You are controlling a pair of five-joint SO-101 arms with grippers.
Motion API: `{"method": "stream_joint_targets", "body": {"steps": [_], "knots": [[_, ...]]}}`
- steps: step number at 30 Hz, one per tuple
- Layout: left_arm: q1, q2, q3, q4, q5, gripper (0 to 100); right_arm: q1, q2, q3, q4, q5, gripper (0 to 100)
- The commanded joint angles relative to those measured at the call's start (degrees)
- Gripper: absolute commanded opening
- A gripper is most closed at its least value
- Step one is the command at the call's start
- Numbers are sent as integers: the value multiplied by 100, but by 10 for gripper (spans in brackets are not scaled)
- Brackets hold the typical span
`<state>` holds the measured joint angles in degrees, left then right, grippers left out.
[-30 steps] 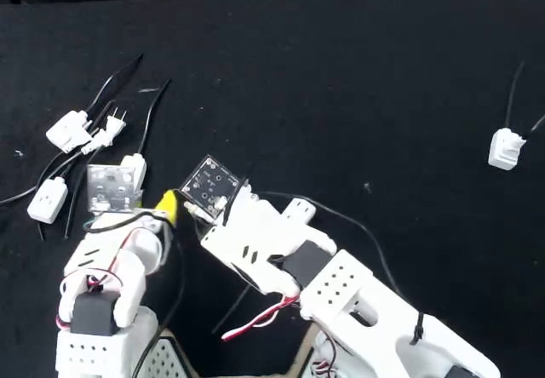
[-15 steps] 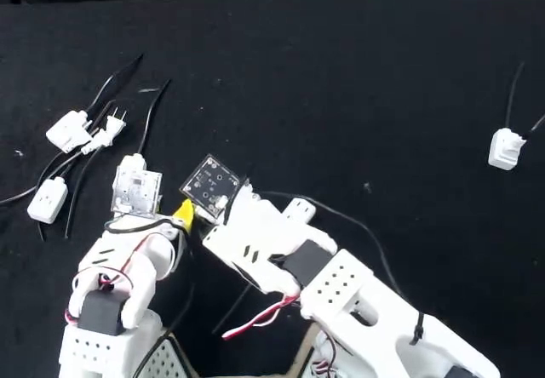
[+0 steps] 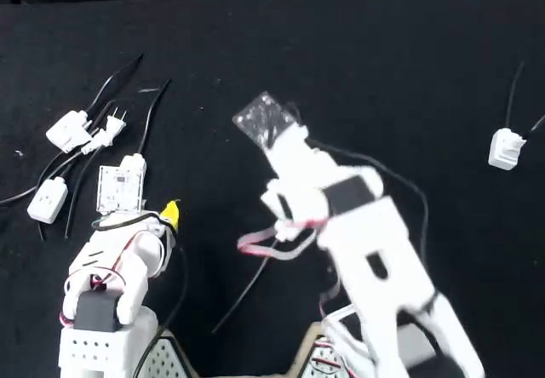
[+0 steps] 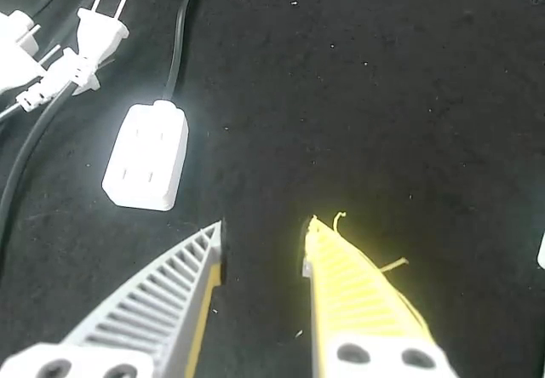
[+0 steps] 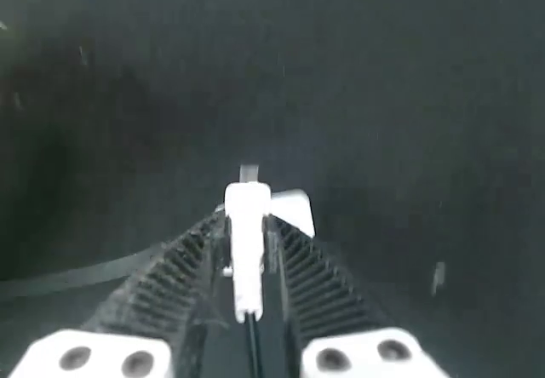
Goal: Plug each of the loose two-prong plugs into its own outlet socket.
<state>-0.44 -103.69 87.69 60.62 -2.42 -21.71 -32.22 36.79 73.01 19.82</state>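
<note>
Plug [image 5: 248, 233] between right fingers [image 5: 319, 284] (white)

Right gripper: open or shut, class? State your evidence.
Shut on a plug. In the right wrist view the right gripper has its fingers pressed against both sides of the white plug.

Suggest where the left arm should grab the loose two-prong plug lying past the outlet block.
Probably the white plug body, just behind the prongs, pinched across its width from above. It lies flat, prongs bare and pointing away from the open left gripper, so that grip leaves them free for a socket.
</note>
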Motion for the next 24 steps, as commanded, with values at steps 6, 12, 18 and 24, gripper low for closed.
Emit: {"method": "stream_joint_targets", "body": {"steps": [6,12,18,24], "knots": [[-75,-35,-48,26,-44,170,607,2492,-2185,1143,308,11],[-75,-35,-75,35,-35,170,800,3547,-2985,1670,1538,11],[-75,-35,-92,35,-35,170,844,3829,-3670,2163,2488,11],[-75,-35,-92,35,-35,170,870,3908,-3609,2057,2505,10]]}}
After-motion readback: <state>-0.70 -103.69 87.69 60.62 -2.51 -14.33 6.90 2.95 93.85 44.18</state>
